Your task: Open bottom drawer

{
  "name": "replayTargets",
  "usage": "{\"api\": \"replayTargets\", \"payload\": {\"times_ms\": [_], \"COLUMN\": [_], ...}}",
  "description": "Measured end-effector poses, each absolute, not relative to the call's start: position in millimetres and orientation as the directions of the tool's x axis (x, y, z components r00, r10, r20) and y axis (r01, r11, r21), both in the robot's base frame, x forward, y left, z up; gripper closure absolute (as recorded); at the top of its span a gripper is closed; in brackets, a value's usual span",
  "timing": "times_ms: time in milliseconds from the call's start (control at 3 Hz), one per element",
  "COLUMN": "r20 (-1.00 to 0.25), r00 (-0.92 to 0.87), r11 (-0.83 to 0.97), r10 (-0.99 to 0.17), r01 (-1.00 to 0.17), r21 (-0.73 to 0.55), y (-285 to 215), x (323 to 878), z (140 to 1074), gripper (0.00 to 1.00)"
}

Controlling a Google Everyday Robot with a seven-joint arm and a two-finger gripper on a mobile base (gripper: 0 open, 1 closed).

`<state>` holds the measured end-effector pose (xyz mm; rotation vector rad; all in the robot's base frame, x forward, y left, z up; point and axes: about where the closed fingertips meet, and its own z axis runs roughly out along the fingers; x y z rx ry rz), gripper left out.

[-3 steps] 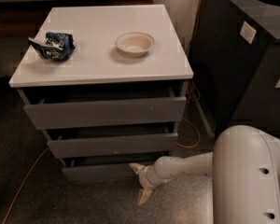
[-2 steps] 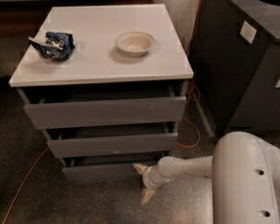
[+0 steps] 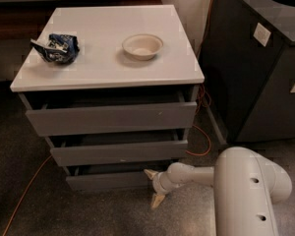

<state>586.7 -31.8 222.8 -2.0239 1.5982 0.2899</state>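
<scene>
Two fingers (image 3: 149, 173) of my claw (image 3: 153, 187) stand wide apart and empty, the bottom drawer (image 3: 108, 180) just beside the upper one, I think to hook its handleless front.

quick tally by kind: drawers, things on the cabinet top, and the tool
grey drawers: 3 (top drawer, middle drawer, bottom drawer)
white bowl: 1
blue packet: 1
tool, open, beside the bottom drawer's right end: 1
total: 6

White arm (image 3: 196, 173) stretches leftward, low down, its jaws spread wide apart
</scene>
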Motion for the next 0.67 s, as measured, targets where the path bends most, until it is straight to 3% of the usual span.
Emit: {"api": "replayTargets", "payload": {"times_ms": [667], "r20": [-0.462], "r00": [0.256], "r11": [-0.13], "r10": [-0.849], "r01": [-0.949], "r21": [-0.287], "y": [-40.2], "x": [618.4], "z": [204.2], "gripper": [0.0]}}
